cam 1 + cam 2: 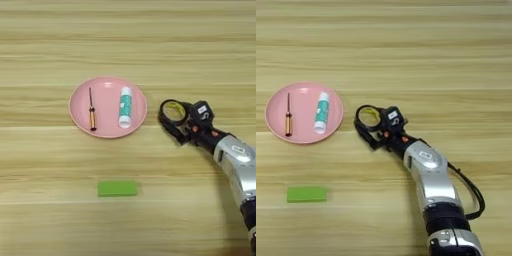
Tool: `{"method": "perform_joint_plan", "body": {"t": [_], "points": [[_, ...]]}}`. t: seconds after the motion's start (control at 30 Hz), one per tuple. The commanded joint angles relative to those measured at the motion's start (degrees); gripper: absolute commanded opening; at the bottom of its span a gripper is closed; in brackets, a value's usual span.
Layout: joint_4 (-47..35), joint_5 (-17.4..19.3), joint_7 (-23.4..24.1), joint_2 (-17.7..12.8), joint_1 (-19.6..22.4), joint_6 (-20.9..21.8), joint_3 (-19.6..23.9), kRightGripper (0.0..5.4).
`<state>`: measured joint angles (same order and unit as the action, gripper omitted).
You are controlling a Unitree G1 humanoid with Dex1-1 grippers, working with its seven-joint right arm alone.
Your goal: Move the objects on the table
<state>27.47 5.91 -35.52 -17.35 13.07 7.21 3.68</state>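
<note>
A black tape ring with yellow inside (173, 110) sits just right of the pink round plate (106, 129), and my right gripper (175, 123) is shut on it, one black finger running under its near side. On the plate lie a thin orange-handled screwdriver (92, 111) and a white-and-teal tube (125, 106), side by side and pointing away from me. The flat green block (117, 188) lies alone on the table (50, 50) in front of the plate. My silver forearm (426, 165) comes in from the bottom right.
A black cable (473, 192) loops off the right side of the forearm. Bare wooden planks stretch across the far half of the table and to the left of the plate.
</note>
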Motion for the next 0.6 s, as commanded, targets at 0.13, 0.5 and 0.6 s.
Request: {"method": "perform_joint_plan", "body": {"t": [0.13, 0.5, 0.6], "points": [[-3.07, 2.41, -0.10, -0.82, 3.97, 3.57, 1.77, 4.02], [-4.27, 4.64, -1.41, -0.38, 3.62, 6.58, 2.43, 4.02], [-4.29, 4.83, -1.56, -0.34, 3.60, 7.08, 2.50, 4.02]]}}
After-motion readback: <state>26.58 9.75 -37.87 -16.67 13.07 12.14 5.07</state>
